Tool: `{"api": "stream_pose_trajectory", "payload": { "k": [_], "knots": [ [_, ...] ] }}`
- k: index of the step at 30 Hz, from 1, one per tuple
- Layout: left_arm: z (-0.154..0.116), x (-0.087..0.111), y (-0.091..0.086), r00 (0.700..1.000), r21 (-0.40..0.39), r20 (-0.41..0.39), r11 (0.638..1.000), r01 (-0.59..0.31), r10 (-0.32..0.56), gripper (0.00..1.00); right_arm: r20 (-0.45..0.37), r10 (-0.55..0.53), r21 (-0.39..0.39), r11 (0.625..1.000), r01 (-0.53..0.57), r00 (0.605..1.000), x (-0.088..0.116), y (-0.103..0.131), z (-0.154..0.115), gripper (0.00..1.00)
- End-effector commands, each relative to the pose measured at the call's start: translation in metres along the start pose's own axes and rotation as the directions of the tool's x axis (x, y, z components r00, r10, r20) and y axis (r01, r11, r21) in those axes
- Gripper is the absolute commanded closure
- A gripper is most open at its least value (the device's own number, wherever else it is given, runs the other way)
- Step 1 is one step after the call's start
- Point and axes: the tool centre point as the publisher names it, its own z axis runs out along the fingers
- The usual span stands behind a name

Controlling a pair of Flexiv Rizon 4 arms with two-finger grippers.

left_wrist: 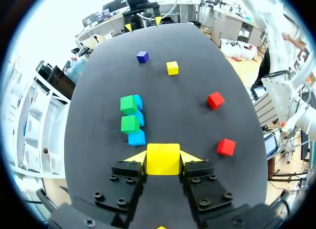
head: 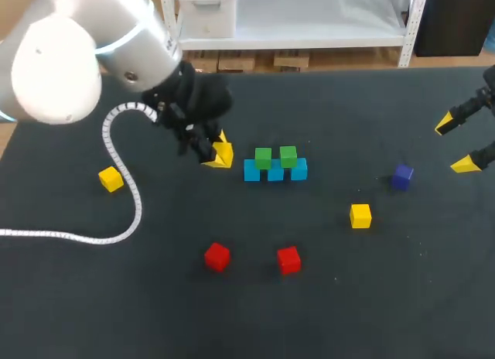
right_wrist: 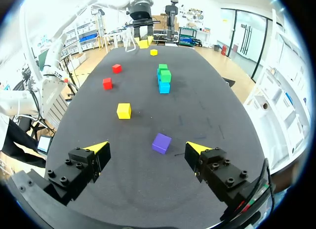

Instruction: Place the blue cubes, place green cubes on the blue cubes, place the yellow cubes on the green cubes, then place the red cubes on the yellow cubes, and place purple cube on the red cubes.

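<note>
one yellow cube (left_wrist: 163, 160), half hidden from above, sits clamped in the left tool (left_wrist: 164, 156); right tool (right_wrist: 147, 147) gapes wide.

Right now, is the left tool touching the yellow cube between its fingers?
Touching. In the left wrist view, both tips of the left tool press against the yellow cube's sides.

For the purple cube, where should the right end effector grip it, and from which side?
Grip the purple cube on two opposite side faces, coming down from above with the open right end effector. It sits flat and alone on the table, all sides free, but looks turned askew to the fingers, so a small wrist twist probably helps.
</note>
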Motion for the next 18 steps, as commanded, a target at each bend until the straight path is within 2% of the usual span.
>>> {"api": "stream_pose_trajectory", "payload": {
  "k": [1,4,6,18],
  "knots": [
    [0.004,-0.011,0.017,0.999,0.087,-0.037,0.996,0.014,-0.010,1.00,0.003,-0.001,-0.001,1.000,0.001,1.000,0.000,-0.001,0.000,0.00],
    [0.004,-0.017,0.021,1.000,0.095,-0.024,0.995,0.022,-0.020,1.00,0.003,-0.001,-0.001,1.000,0.001,1.000,0.000,-0.001,0.000,0.00],
    [0.007,-0.022,0.024,0.998,0.111,-0.064,0.994,0.018,-0.011,1.00,0.003,-0.001,-0.001,1.000,0.001,1.000,0.000,-0.001,0.000,0.00],
    [0.028,-0.036,0.049,0.999,0.135,-0.033,0.991,0.022,-0.018,1.00,0.003,-0.001,-0.001,1.000,0.001,1.000,0.000,-0.001,0.000,0.00]
  ]
}}
